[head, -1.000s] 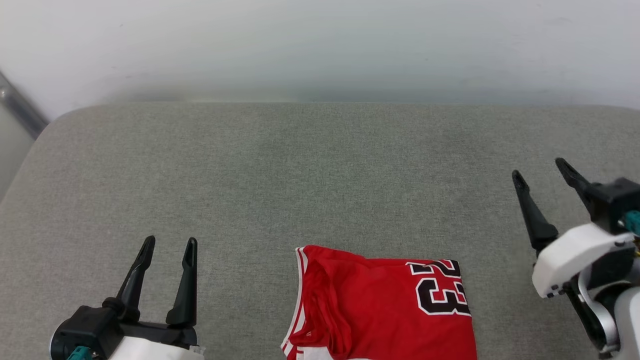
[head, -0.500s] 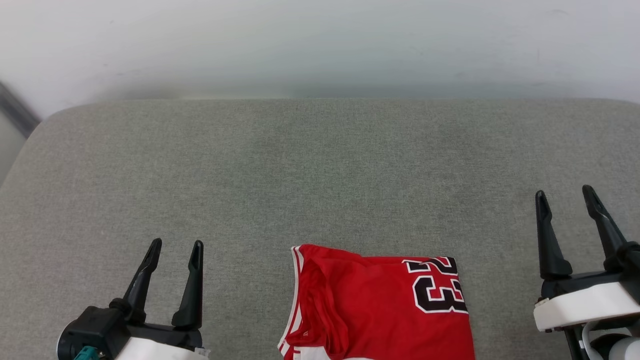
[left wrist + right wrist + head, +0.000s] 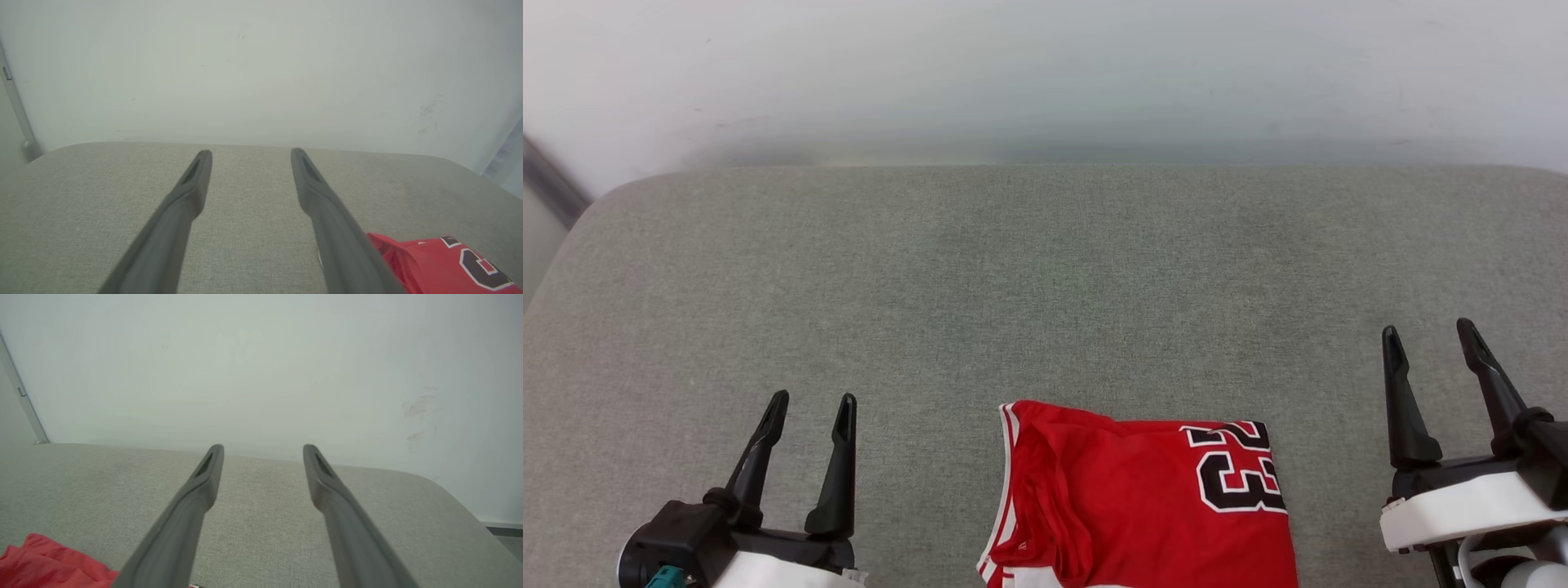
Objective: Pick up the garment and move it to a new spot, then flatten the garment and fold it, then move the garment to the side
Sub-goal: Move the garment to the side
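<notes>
The left hand [image 3: 814,398] sits at the lower left of the head view. It is released, with its two dark fingers [image 3: 835,469] spread apart, pointing away from the robot, and nothing between them. It is over bare grey fabric, well apart from the jersey [image 3: 1143,498]. In the left wrist view the same hand [image 3: 251,151] shows parted, empty fingers, and a red corner of the jersey [image 3: 441,265] lies at the lower right.

The right hand [image 3: 1427,329] sits at the lower right of the head view. It is also released and empty, its fingers apart and leaning slightly to the left. In the right wrist view this hand [image 3: 263,446] is over bare fabric, with a rumpled red edge of the jersey [image 3: 45,563] at the lower left.

The jersey lies on the surface [image 3: 1045,286] between the two hands, touching neither. Its near part is cut off by the bottom edge of the head view. It is red and folded into a rough rectangle. Red-and-white striped trim runs down its left edge, where the cloth is wrinkled. A black "23" outlined in white lies sideways at its right end.

The surface is grey, woven and padded, with rounded far corners. It reaches back to a pale wall [image 3: 1045,73]. A grey strip [image 3: 547,175] runs up the wall at the far left.
</notes>
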Robot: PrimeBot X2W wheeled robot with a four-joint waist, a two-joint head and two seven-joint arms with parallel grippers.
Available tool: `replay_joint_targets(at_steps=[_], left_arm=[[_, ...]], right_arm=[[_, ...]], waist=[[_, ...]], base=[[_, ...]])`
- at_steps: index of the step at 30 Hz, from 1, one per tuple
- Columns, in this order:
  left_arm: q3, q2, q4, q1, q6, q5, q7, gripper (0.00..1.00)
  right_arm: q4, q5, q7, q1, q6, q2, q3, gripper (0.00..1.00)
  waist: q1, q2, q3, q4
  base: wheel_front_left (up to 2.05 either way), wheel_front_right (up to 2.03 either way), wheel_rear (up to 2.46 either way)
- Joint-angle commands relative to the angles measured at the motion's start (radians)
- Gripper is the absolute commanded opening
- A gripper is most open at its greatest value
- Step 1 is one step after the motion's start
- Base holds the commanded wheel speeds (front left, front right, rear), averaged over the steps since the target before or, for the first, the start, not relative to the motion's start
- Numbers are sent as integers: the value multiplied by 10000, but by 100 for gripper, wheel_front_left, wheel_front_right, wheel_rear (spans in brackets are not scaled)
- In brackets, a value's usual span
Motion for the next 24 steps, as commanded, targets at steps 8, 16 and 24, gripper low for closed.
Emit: replay_joint_targets(at_steps=[8, 16, 24], left_arm=[[-38, -30, -27, -48, -12, -37, -21, 100], [-171, -18, -32, -340, -12, -41, -23, 100], [-512, 9, 100, -735, -12, -59, -21, 100]], right_arm=[[-141, 720, 2014, 229, -7, -374, 627, 100], [-1063, 2416, 7349, 606, -6, -1126, 1459, 100], [-1102, 2217, 10125, 452, -4, -715, 1287, 100]], waist=[[0, 0, 146, 29], [0, 0, 576, 166], [0, 0, 1123, 660]], base=[[0, 0, 0], [0, 0, 0], [0, 0, 0]])
